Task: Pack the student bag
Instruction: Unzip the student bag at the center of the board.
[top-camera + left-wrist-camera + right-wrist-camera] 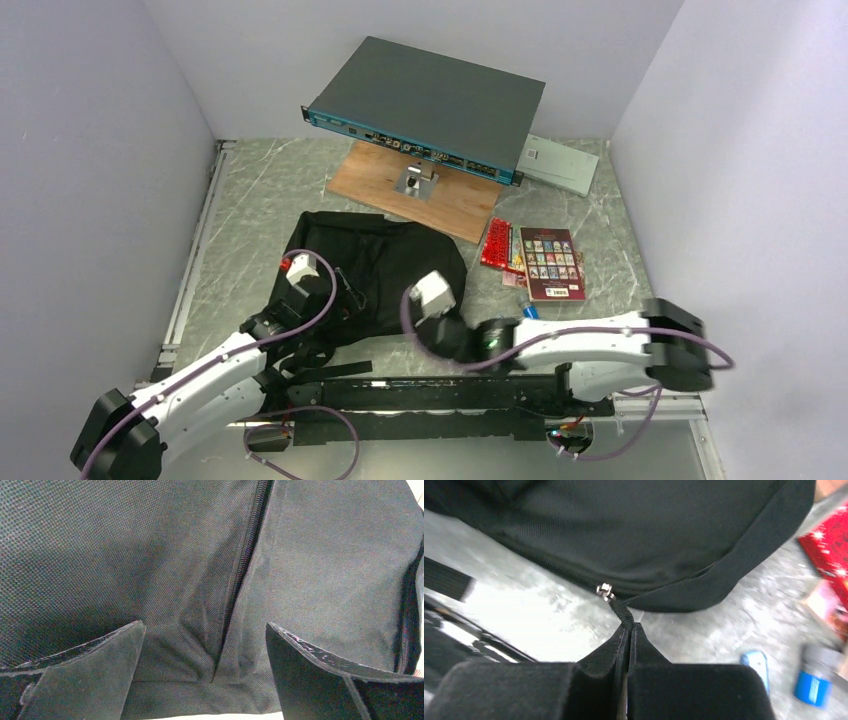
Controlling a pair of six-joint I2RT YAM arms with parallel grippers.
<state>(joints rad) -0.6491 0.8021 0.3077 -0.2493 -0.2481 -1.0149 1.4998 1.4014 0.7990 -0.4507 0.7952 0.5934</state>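
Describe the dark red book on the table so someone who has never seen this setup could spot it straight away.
Start at the big black student bag in the middle of the table. Just to its right lies a bright red packet, and the book lies flat beside that, further right. Unlike its neighbours, its maroon cover carries a grid of small pictures.

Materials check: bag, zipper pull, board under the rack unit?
Bag: black woven cloth, matte, probably nylon or polyester; the weave shows close up.
Zipper pull: black webbing strap, hanging from a shiny slider that looks like metal.
Board: bare light-brown wood, possibly plywood; faint grain, no gloss.
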